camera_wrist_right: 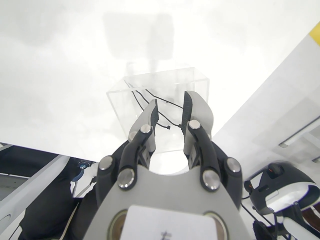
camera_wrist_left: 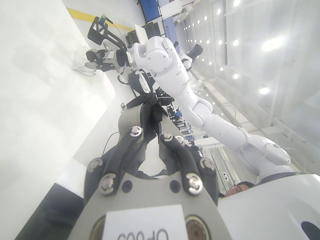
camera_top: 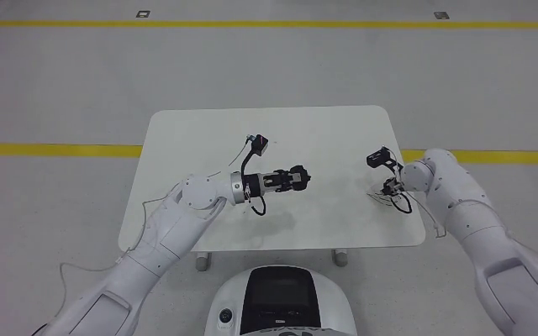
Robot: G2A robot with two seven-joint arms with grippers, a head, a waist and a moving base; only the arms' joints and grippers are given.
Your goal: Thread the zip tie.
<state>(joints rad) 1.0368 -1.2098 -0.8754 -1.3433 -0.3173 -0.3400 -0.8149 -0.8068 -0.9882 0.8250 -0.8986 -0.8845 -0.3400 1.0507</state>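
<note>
A small clear box [camera_wrist_right: 117, 101] stands near the table's right edge and holds several thin black zip ties [camera_wrist_right: 163, 125]. My right gripper [camera_wrist_right: 170, 111] hangs open just above the box, its fingers [camera_wrist_right: 153, 116] on either side of the zip ties' heads and not touching them. From above, the right gripper [camera_top: 389, 186] is over the box [camera_top: 380, 199]. My left gripper [camera_top: 300, 177] is in the middle of the table, pointing towards the right arm. Its fingers [camera_wrist_left: 150, 116] are pressed together, and I cannot make out anything between them. The left wrist view shows the right gripper [camera_wrist_left: 93, 61] farther off.
The white table [camera_top: 336, 134] has rounded corners. The box sits close to its right edge and front right corner. The wide stretch of tabletop between the two grippers is bare. Grey floor with yellow lines surrounds the table.
</note>
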